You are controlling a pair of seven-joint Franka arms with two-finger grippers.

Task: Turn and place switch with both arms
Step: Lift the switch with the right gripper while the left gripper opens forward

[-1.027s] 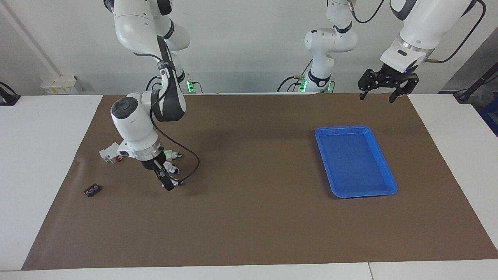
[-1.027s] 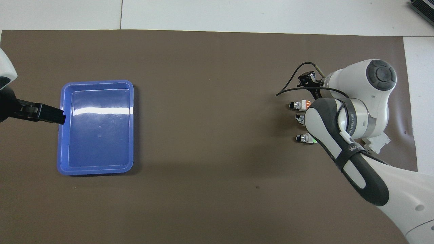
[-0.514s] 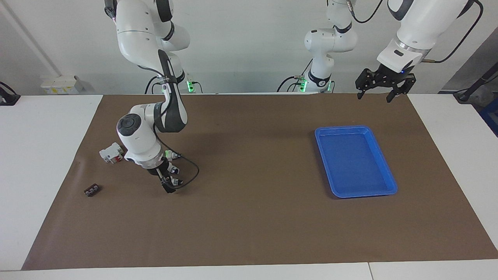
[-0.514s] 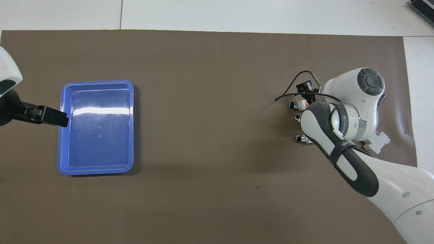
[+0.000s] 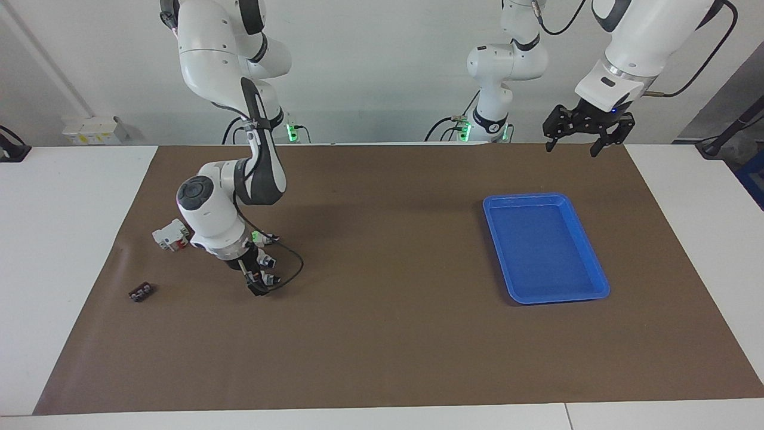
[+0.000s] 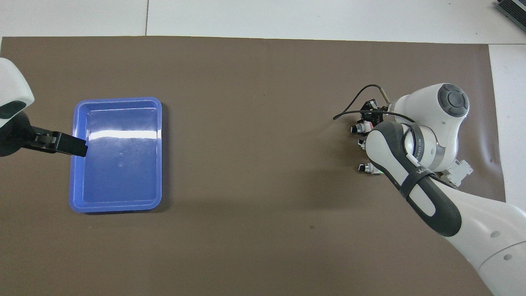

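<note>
**Right gripper down on the orange-ended switch**

The right gripper (image 5: 258, 285) is lowered to the mat at the right arm's end of the table, its fingers closing on the switch (image 5: 267, 278), the one of a row of three that lies farthest from the robots. From overhead, most of the switch (image 6: 361, 128) is hidden under the wrist; what shows is a small white-grey body with a black knob at one end and a trace of its orange-red block against the gripper. It lies flat, long axis running along the table's length, knob pointing toward the left arm's end.

The other two switches of the row, a middle switch (image 6: 362, 143) and a green-ended switch (image 6: 367, 168), lie parallel to it, nearer to the robots, knobs turned the same way. A white-and-red breaker block (image 5: 171, 234) sits just beside the wrist, toward the table's end, and a small dark part (image 5: 141, 292) lies farther from the robots near the mat's edge.

The left gripper (image 5: 586, 132) waits in the air with its fingers spread, over the edge of a blue tray (image 5: 598, 291), which stands on the brown mat (image 5: 388, 334) toward the left arm's end.
</note>
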